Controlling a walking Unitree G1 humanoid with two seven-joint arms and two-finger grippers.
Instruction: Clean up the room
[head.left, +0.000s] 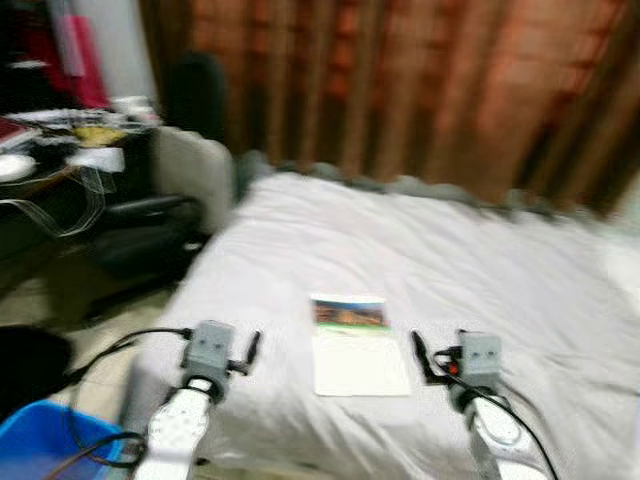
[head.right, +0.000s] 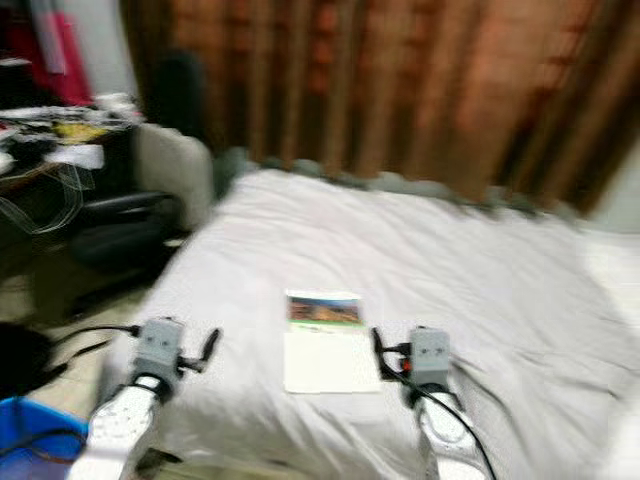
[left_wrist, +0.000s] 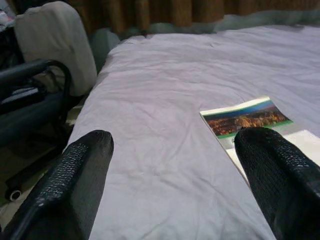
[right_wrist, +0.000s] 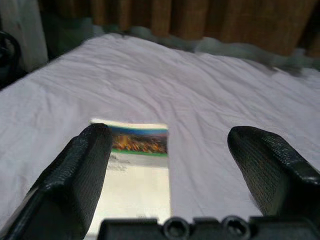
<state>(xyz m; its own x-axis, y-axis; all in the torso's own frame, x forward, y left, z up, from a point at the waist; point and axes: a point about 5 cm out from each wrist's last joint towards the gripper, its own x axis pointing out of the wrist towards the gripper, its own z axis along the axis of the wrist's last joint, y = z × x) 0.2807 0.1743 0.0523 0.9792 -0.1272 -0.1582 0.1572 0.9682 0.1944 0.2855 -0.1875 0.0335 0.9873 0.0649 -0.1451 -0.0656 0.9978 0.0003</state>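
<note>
A thin booklet (head.left: 358, 345) with a landscape photo across its top lies flat on the white bed (head.left: 450, 240), near the front edge. My left gripper (head.left: 252, 352) hovers over the bed's front left corner, to the left of the booklet, and its fingers (left_wrist: 80, 170) stand open with nothing between them. My right gripper (head.left: 420, 356) is just right of the booklet's lower edge. It is open too, with the booklet (right_wrist: 137, 150) seen past its fingers (right_wrist: 265, 160).
A black office chair (head.left: 150, 225) with a pale cushioned back (head.left: 190, 165) stands left of the bed. Behind it is a cluttered desk (head.left: 60, 150). A blue bin (head.left: 40, 445) sits on the floor at the lower left. Brown curtains (head.left: 400, 80) hang behind the bed.
</note>
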